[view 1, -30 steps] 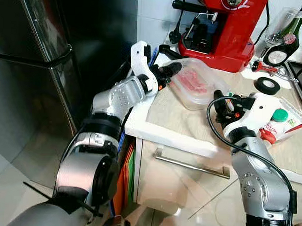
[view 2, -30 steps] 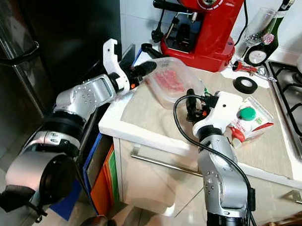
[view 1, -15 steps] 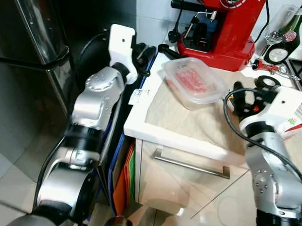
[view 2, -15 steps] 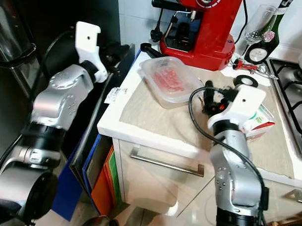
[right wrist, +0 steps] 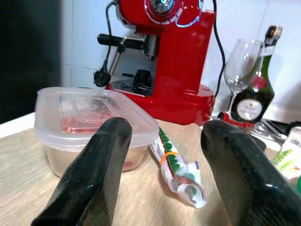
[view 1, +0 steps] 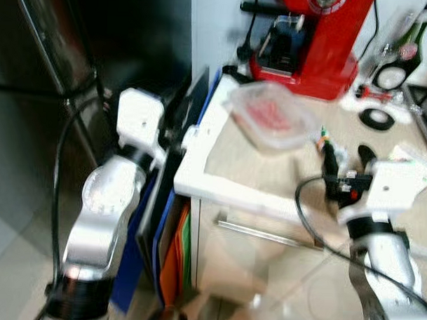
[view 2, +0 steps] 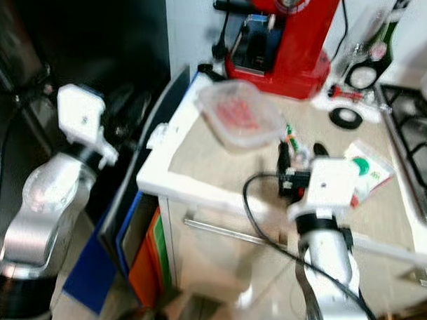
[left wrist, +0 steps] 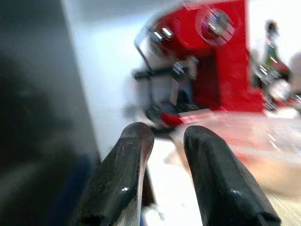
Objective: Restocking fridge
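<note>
**Lining up on the food tub**

Head views: the lidded food tub (view 1: 272, 118) sits on the counter (view 1: 283, 176), just in front of the red coffee machine (view 1: 312, 37). The right claw (view 1: 345, 159) hovers near the tub; the left claw (left wrist: 162, 141) is off the counter edge, away from the tub.

Left wrist view: fingers slightly apart, holding nothing.

Right wrist view: fingers (right wrist: 101, 155) wide apart, facing the tub, a squeezed tube (right wrist: 176, 169) beside it. Next, likely, the right claw closes in on the tub.
</note>
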`<state>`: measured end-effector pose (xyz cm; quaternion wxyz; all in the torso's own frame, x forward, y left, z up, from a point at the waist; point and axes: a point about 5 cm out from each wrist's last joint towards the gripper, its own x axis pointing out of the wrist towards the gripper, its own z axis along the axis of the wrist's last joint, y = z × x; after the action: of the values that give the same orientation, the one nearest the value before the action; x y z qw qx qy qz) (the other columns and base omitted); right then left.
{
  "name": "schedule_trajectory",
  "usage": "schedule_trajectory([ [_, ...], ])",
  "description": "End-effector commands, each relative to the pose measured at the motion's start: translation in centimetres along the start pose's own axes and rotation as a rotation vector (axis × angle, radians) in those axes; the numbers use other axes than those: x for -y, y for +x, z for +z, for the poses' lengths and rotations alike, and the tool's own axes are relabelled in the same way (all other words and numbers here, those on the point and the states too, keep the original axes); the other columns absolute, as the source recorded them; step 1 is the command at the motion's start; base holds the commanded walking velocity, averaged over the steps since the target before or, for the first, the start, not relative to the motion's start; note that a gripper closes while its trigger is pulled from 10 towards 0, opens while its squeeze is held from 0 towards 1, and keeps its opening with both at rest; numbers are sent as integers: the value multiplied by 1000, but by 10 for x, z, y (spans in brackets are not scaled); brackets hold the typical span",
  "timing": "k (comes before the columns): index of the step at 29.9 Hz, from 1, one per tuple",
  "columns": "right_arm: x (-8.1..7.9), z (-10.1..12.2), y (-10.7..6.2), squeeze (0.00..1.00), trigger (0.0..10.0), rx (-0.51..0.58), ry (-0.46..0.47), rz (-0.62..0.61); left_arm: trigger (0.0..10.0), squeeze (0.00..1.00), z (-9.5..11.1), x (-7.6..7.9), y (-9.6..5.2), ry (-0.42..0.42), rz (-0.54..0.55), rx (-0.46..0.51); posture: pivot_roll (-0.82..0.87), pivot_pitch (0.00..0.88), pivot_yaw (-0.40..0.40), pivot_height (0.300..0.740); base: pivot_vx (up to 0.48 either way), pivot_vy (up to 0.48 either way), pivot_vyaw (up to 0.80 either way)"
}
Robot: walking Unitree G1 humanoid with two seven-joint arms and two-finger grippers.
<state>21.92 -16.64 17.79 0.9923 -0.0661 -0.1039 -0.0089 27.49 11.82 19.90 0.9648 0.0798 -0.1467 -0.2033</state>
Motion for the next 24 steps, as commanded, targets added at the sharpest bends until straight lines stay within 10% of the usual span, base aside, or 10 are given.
schedule_trajectory([
  [1,-2,2,2,0,10000,17,-17,10,10000,0,1,4,3,6,-19,0,66,0,-5,730,0,0,0],
  [6,16,-22,12,0,10000,-28,-106,-42,10000,0,-2,5,9,-62,14,-32,69,0,-2,730,0,0,0],
  [22,0,-7,19,0,10000,34,-109,-64,10000,0,4,8,24,-92,-13,-24,42,0,30,730,0,0,0],
  [23,0,-4,19,1000,10000,49,-98,-69,10000,0,4,10,25,-93,-20,-22,42,0,31,730,0,0,0],
  [24,1,-2,19,1000,10000,63,-96,-79,10000,0,4,11,28,-91,-25,-19,42,0,31,730,0,0,0],
])
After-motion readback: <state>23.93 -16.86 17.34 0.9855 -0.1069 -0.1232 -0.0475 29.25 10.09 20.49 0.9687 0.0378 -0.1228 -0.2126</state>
